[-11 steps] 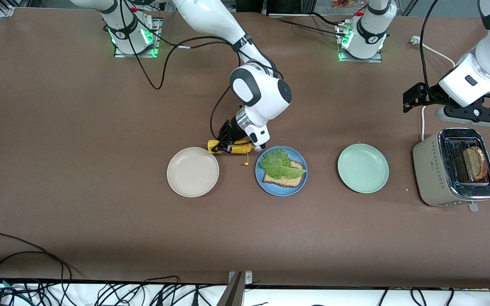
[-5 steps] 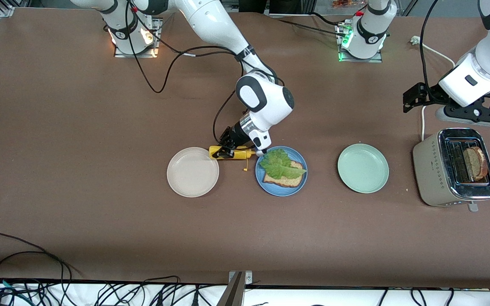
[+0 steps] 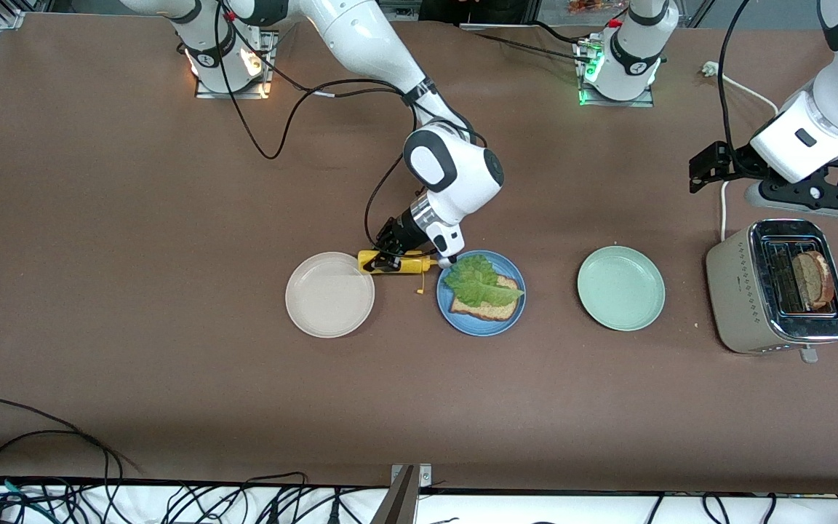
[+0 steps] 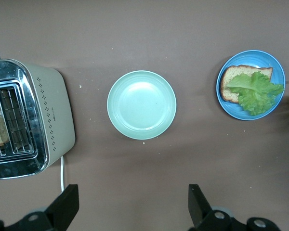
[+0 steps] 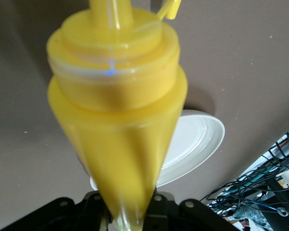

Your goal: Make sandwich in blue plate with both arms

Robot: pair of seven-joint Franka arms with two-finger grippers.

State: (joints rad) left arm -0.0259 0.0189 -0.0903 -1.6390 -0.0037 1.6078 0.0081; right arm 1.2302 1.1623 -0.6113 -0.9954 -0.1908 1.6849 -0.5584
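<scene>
The blue plate [image 3: 481,329] holds one brown bread slice [image 3: 492,310] with a ruffled green lettuce leaf [image 3: 479,284] on top. A second slice [image 3: 812,280] stands in the toaster [image 3: 761,291]. My right gripper [image 3: 386,258] is shut on a yellow squeeze bottle [image 3: 410,263], which is tipped flat with its nozzle at the plate's rim. In the right wrist view the bottle [image 5: 115,120] fills the picture between the jaws of the right gripper [image 5: 130,207]. My left gripper [image 3: 808,196] waits open above the table by the toaster. In its own view the left gripper [image 4: 133,197] holds nothing.
A cream-white plate [image 3: 329,294] lies beside the bottle toward the right arm's end. A pale green plate [image 3: 620,287] sits between the blue plate and the toaster. A white power cord [image 3: 723,211] runs from the toaster. Cables hang along the table's front edge.
The right arm has shifted the yellow bottle slightly toward the blue plate, then held still. The left arm has not moved.
</scene>
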